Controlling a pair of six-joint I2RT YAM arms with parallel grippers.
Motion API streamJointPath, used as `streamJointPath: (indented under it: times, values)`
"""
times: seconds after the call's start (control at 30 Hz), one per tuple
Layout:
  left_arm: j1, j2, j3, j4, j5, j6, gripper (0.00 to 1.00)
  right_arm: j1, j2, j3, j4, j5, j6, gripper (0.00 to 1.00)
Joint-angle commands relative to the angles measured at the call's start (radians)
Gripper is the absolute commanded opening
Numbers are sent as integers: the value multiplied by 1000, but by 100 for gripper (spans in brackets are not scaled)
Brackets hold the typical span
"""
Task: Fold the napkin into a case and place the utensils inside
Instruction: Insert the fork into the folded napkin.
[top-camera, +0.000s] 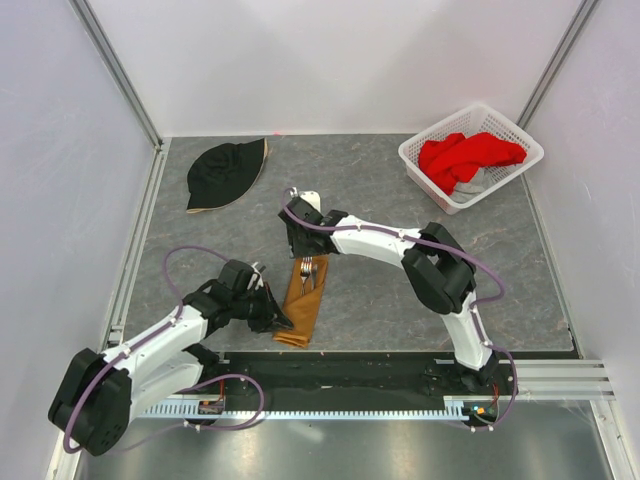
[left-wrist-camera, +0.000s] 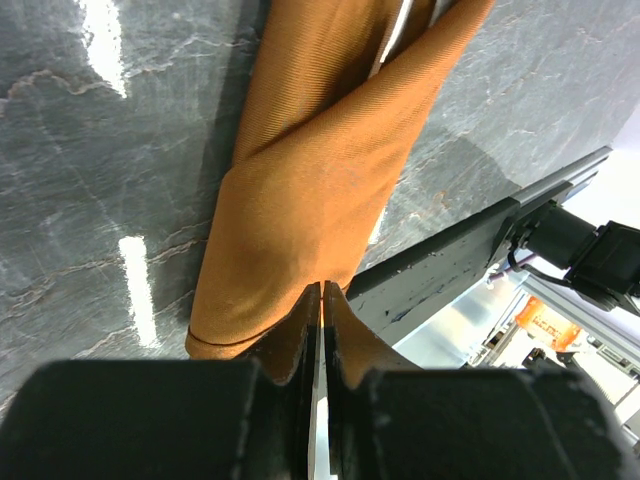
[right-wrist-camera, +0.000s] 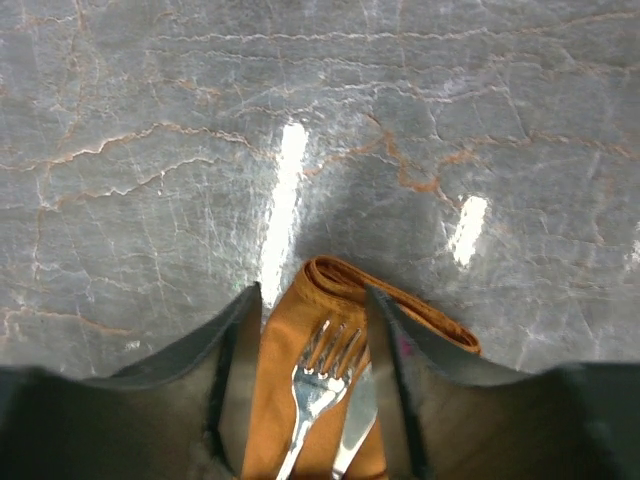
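Note:
The napkin lies folded as a narrow orange-brown case (top-camera: 301, 305) on the grey table, its long axis running near to far. A silver fork (right-wrist-camera: 322, 372) and a knife (right-wrist-camera: 358, 415) rest on the cloth at its far end, beside a rolled fold (right-wrist-camera: 345, 280). My right gripper (right-wrist-camera: 312, 295) hovers open over that end (top-camera: 303, 252), a finger on each side of the utensils. My left gripper (left-wrist-camera: 322, 287) sits at the case's near left edge (top-camera: 280, 320), shut with a thin edge of the orange cloth (left-wrist-camera: 310, 180) between its tips.
A black hat (top-camera: 227, 172) lies at the back left. A white basket (top-camera: 415, 160) holding a red cloth (top-camera: 468, 155) stands at the back right. A black rail (top-camera: 350, 370) runs along the near table edge, just in front of the case's near end.

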Motion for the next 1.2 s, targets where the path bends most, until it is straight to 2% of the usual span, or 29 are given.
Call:
streamJointPath:
  times: [0.0,0.17,0.3,0.4,0.43,0.47,0.53,0.7,0.97,1.17]
  values:
    - [1,-42,8,8,9,-2,9,-2,-97,-24,-49,40,26,58]
    - [3,-45,23,2,12,1,11,-5,-203,-113,-72,54,39,64]
    - [3,27,28,34,37,14,10,-5,-273,-206,-70,14,50,65]
    - [1,75,19,65,44,10,9,-2,-296,-286,-29,-95,67,60]
    - [1,81,16,80,44,4,9,0,-312,-321,11,-165,75,57]
    - [1,79,5,91,44,1,9,3,-321,-361,57,-201,81,50]
    - [1,82,-6,109,43,-10,9,5,-350,-481,198,-267,124,46]
    - [1,93,-21,118,35,-25,9,9,-392,-631,368,-275,171,42]
    - [1,73,-59,138,0,-53,9,9,-326,-642,454,-313,173,42]
    - [1,95,-70,177,-11,-73,9,-8,-234,-503,432,-305,101,42]
